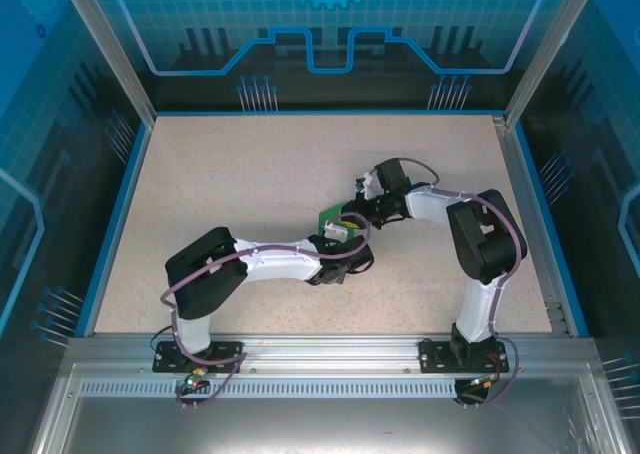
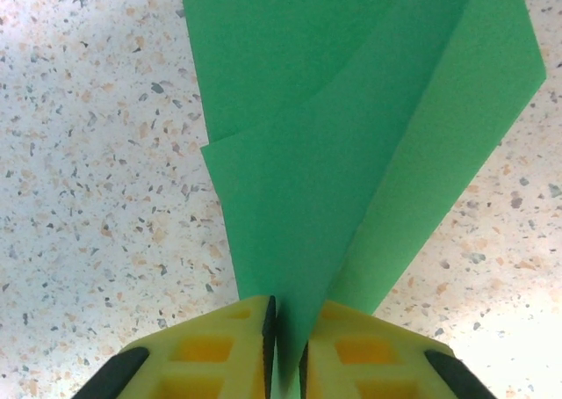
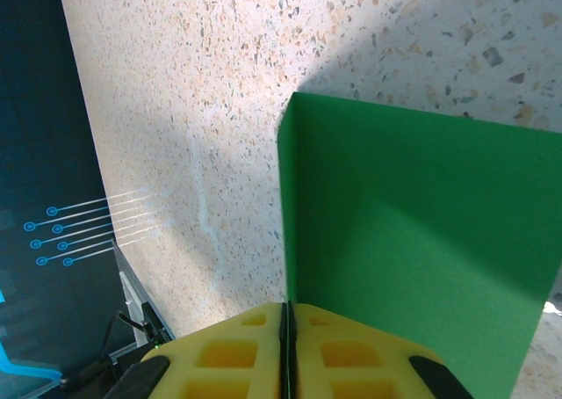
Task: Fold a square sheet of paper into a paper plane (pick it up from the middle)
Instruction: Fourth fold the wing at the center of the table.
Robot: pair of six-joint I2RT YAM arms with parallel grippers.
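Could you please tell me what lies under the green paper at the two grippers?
Speckled table shows around the green paper, which the left gripper is closing on and the right gripper pinches. The patch directly beneath is hidden.

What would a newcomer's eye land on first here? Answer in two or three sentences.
The bright green paper sheet, partly folded, stands out at the middle of the speckled table. In the left wrist view the left pincer is closing on its folded layers. In the right wrist view the right pincer pinches its edge.
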